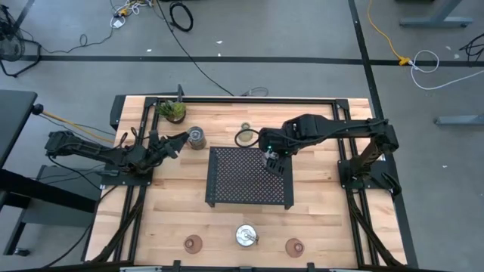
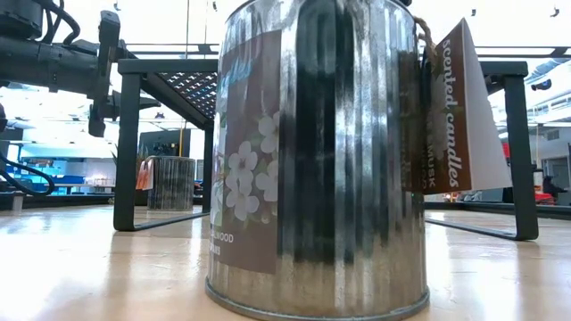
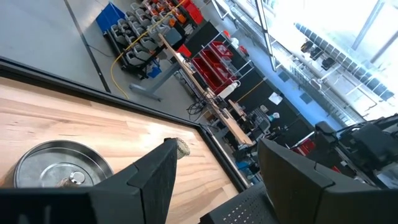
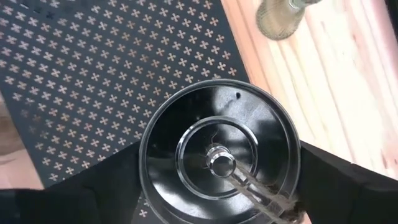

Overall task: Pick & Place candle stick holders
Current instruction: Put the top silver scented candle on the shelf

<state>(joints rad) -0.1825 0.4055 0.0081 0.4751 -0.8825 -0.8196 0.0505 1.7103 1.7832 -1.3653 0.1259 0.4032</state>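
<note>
My right gripper (image 1: pixel 271 160) is shut on a shiny silver cup (image 4: pixel 219 158) over the far right part of the black mesh tray (image 1: pixel 238 185). My left gripper (image 1: pixel 179 142) is open and empty, just left of a second silver cup (image 1: pixel 197 137) that stands on the table; that cup also shows in the left wrist view (image 3: pixel 56 167), beside the gripper (image 3: pixel 211 180). An olive-green glass holder (image 4: pixel 280 15) stands on the wood past the tray's far edge. A third silver cup (image 1: pixel 246 236) stands between two reddish-brown glass holders (image 1: pixel 193 243) (image 1: pixel 293 245) near the front edge. My right gripper holds the silver cup by its round wall (image 4: pixel 146 155), one finger on each opposite side. The fingers (image 4: pixel 339 180) come from above and point down. The cup is upright, its lidded top toward the camera. I cannot tell whether its base rests on the tray.
A small green leafy plant (image 1: pixel 172 111) stands at the far left, close behind my left gripper. In the low view the near silver cup (image 2: pixel 317 152), with a brown tag, fills the middle and hides most of the tray (image 2: pixel 192 89).
</note>
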